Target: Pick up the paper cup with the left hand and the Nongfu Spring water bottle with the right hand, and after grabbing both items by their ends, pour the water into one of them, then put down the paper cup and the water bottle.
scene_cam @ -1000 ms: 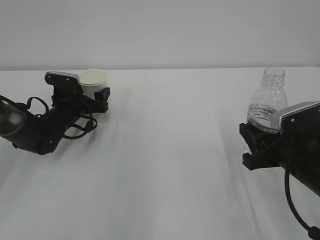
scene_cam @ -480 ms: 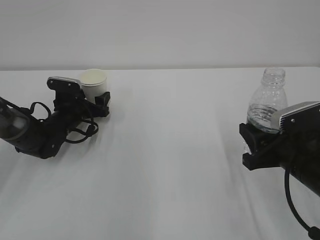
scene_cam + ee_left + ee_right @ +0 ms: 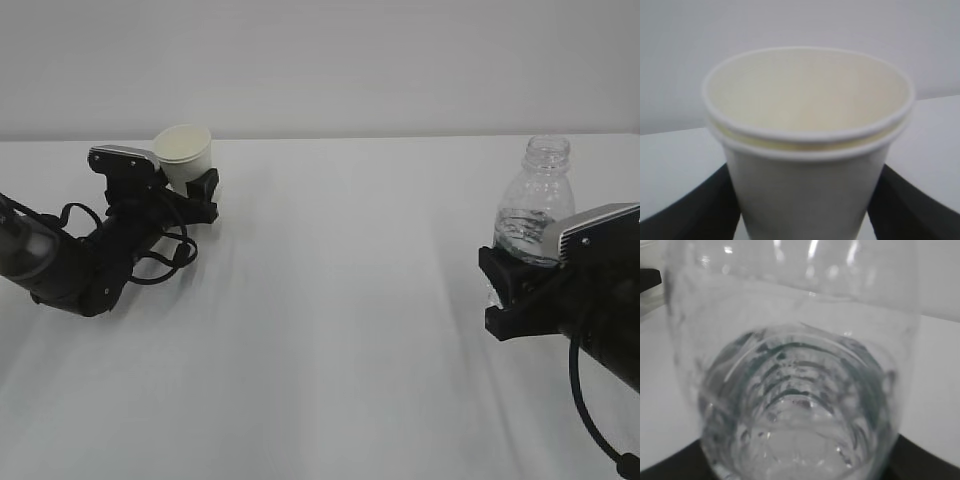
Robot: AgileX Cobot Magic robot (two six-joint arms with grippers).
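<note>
The white paper cup (image 3: 183, 152) sits far left, tilted, its base between the black fingers of my left gripper (image 3: 195, 185), which is closing on it. In the left wrist view the cup (image 3: 807, 190) fills the frame and shows a doubled rolled rim, with dark fingers (image 3: 695, 210) at both sides. At the right, the clear uncapped Nongfu Spring water bottle (image 3: 535, 205) stands upright in my right gripper (image 3: 505, 290), which is shut on its lower part. The right wrist view looks into the ribbed bottle (image 3: 795, 340), with water (image 3: 800, 440) in its lower half.
A white table (image 3: 340, 300) runs to a plain pale wall at the back. A black cable (image 3: 165, 262) loops beside the left arm, and another (image 3: 590, 420) hangs under the right arm.
The left gripper has closed in on the cup. The cup has risen slightly and tipped to the left. The right gripper and the bottle have not moved.
</note>
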